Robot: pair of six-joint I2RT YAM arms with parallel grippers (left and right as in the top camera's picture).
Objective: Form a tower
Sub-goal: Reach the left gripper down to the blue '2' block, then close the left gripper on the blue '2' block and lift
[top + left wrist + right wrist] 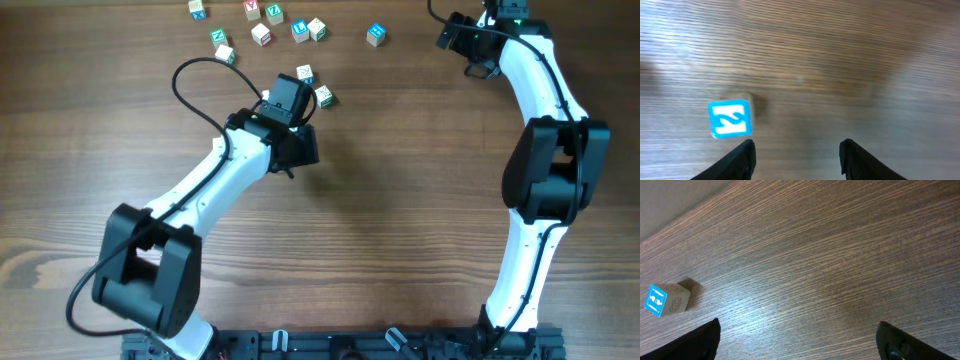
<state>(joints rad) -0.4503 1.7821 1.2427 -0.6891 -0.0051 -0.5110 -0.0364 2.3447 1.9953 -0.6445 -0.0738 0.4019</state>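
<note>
No tower shows in these views; I see only single pale wooden letter cubes lying on the wooden table (400, 200). My left gripper (796, 150) is open, with bare wood between its fingers. A cube with a blue printed face (730, 119) lies just ahead of its left finger, outside the gap. In the overhead view the left gripper (297, 92) sits beside two cubes (305, 75) (324, 96). My right gripper (800, 337) is wide open over bare table at the far right (462, 38). A blue-faced cube (667, 301) lies well to its left.
Several loose cubes are scattered along the far edge, some red-marked (252, 8), some teal (219, 37), and one blue cube (375, 35) lies toward the right arm. The table's far edge shows in the right wrist view (670, 200).
</note>
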